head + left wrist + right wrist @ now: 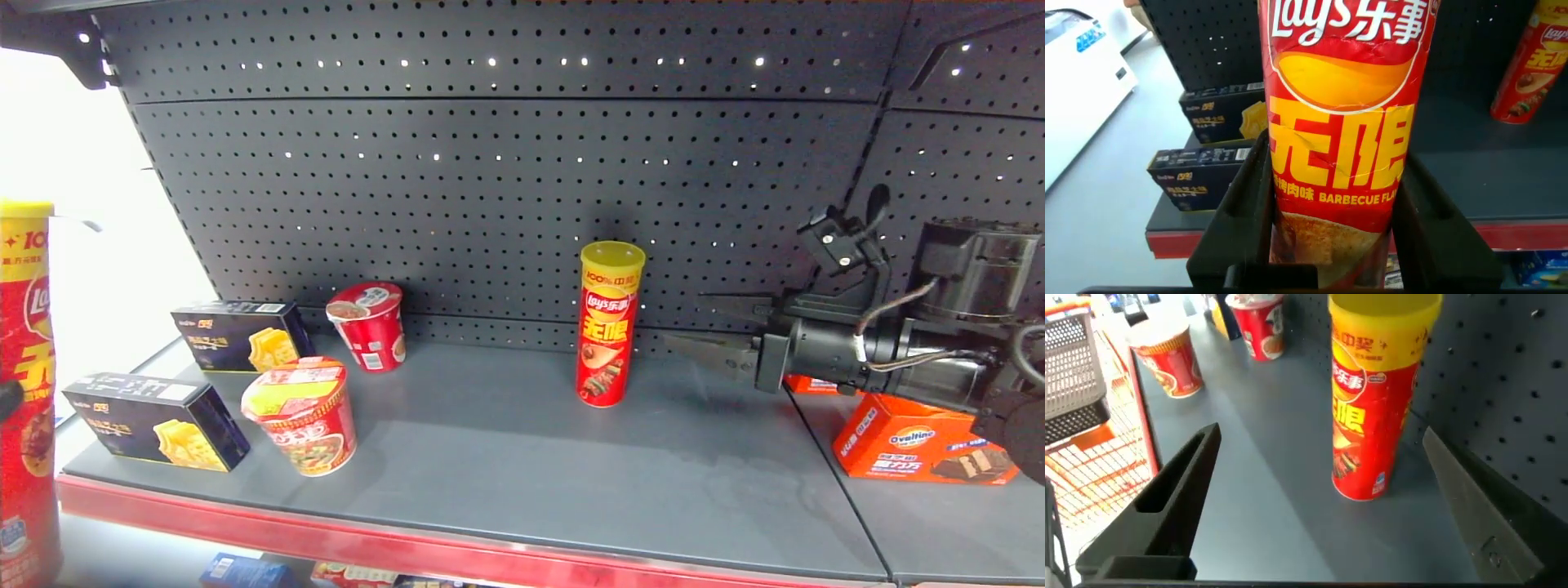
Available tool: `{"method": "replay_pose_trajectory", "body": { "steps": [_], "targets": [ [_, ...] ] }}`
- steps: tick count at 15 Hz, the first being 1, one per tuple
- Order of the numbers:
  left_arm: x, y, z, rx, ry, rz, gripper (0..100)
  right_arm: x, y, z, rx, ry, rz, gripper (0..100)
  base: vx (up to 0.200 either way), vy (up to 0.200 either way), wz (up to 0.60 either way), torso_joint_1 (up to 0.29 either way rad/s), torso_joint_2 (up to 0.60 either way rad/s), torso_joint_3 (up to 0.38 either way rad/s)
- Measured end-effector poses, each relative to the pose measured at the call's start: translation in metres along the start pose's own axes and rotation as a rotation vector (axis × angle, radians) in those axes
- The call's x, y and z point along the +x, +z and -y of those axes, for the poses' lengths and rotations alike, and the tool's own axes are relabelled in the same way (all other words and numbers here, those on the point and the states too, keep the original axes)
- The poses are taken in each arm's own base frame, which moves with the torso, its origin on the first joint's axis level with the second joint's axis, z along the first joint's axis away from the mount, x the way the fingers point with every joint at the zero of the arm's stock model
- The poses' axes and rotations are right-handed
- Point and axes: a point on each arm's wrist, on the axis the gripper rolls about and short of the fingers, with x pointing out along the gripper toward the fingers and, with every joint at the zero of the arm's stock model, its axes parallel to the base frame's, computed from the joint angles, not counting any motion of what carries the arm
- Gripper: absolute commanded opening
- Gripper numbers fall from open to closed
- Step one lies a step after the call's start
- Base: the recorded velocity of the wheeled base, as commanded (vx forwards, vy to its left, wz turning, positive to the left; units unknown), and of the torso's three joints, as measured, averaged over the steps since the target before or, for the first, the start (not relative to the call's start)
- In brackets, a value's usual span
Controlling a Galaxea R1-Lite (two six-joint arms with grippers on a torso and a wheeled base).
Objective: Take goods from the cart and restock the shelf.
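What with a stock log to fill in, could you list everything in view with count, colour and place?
chips cans: two, red with yellow tops; one upright mid-shelf, one held at the shelf's left end.
noodle cups: two, red; left part of the shelf, one farther back.
dark boxes: two, navy; shelf's left end, one behind the other.
orange boxes: at least two; next section on the right.
shelf: one, grey, red front edge.
pegboard: one, black; behind the shelf.
cart: one, orange wire; beside the shelf.
left gripper: shut on a chips can.
right gripper: open, beside the upright can, apart from it.
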Motion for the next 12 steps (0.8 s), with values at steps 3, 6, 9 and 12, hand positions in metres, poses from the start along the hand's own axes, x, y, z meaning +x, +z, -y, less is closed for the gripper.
{"method": "replay_pose_trajectory", "body": {
  "steps": [3, 6, 9, 12],
  "targets": [
    [0.000, 0.000, 0.000, -0.025, -0.013, 0.002, 0, 0.023, -0.008, 0.013, 0.010, 0.058, -0.020, 100, 0.000, 0.000, 0.00, 0.000, 0.00, 0.000],
    [0.000, 0.000, 0.001, -0.035, -0.031, 0.001, 0, 0.043, -0.022, 0.027, 0.029, 0.067, -0.050, 100, 0.000, 0.000, 0.00, 0.000, 0.00, 0.000],
    [0.001, -0.002, 0.001, -0.035, -0.044, -0.004, 0, 0.055, -0.032, 0.040, 0.044, 0.054, -0.068, 100, 0.000, 0.000, 0.00, 0.000, 0.00, 0.000],
    [0.001, -0.005, 0.001, -0.035, -0.046, -0.017, 0, 0.064, -0.041, 0.049, 0.055, 0.048, -0.084, 100, 0.000, 0.000, 0.00, 0.000, 0.00, 0.000]
  ]
}}
